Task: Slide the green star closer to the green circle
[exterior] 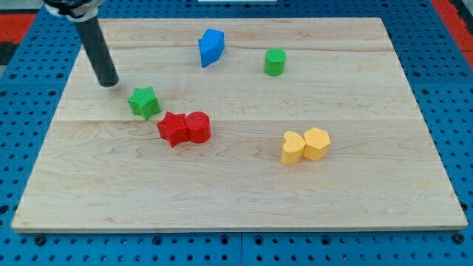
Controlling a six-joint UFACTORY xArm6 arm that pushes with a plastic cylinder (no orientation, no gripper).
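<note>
Blue pegboard frames the pale wooden worktop (236, 185). At the view's left my tip (109, 83) stands just up-left of the green star (144, 102), apart from it; the end effector is a bare rod with nothing to open or clamp. Next come the red star (173, 128) and red cylinder (198, 126), touching. I'd push rightward and slightly upward, passing below the blue block (211, 46), toward the green circle (275, 62). Two yellow blocks (305, 145) sit clear, lower right.
</note>
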